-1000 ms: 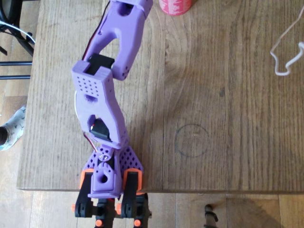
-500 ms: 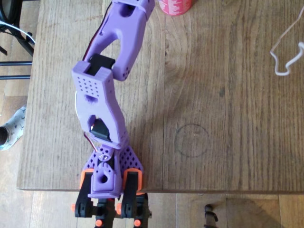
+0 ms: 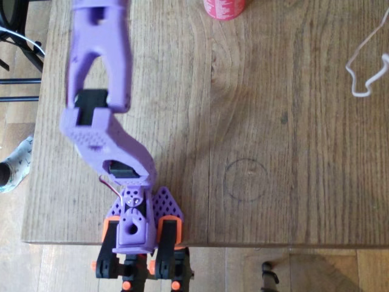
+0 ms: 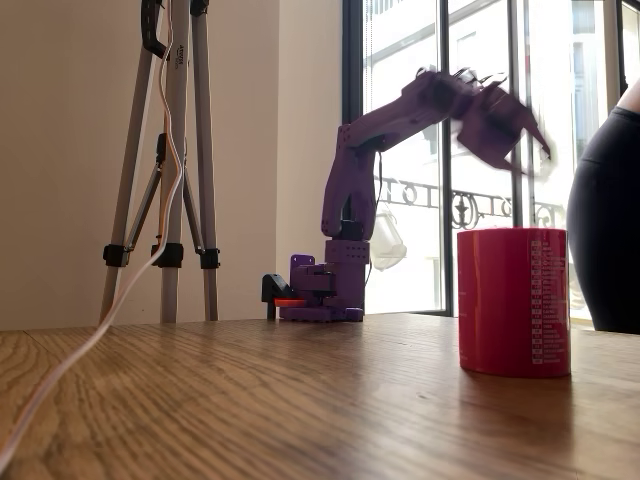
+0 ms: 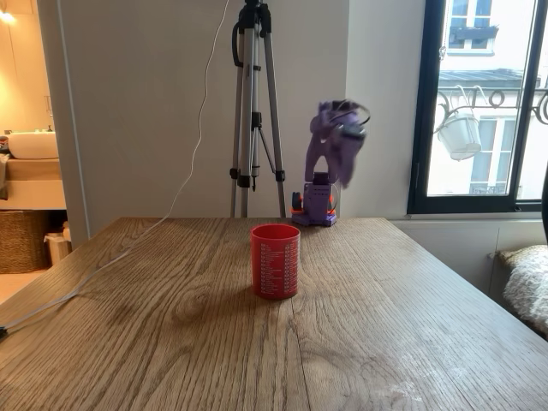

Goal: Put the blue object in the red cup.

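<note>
The red cup [image 3: 223, 7] stands at the top edge of the overhead view, cut off by the frame top. Both fixed views show the same cup [image 4: 514, 300] [image 5: 275, 259] upright, with white print on its side. The purple arm [image 3: 100, 91] reaches toward the upper left of the overhead view and leaves the frame there. My gripper [image 4: 520, 135] hangs high above the table, smeared by motion, up and slightly right of the cup; it is equally blurred in the other fixed view [image 5: 347, 158]. The blue brick is hidden or out of view.
A white cable [image 3: 364, 67] lies on the table's right side in the overhead view. A tripod [image 5: 255, 103] stands behind the arm's base [image 3: 137, 228]. A person [image 4: 610, 220] stands behind the cup. A faint drawn circle [image 3: 245, 180] marks the wood.
The arm has swung left in the overhead view, from pointing toward the cup at top centre to pointing at the top left. The cup has not moved.
</note>
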`<state>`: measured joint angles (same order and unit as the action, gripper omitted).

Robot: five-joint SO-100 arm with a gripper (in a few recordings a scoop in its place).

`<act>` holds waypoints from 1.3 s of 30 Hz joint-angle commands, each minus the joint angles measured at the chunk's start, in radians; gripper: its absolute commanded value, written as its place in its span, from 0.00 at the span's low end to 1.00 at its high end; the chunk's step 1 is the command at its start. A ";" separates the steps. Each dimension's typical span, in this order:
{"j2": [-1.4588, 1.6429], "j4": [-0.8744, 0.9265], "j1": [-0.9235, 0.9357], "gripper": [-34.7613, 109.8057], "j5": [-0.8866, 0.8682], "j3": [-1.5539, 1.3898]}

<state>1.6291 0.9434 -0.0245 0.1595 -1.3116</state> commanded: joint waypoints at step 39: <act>1.674 0.219 -0.130 0.24 -0.193 -1.675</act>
<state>3.3042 1.1382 -0.1626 -0.0368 -2.9330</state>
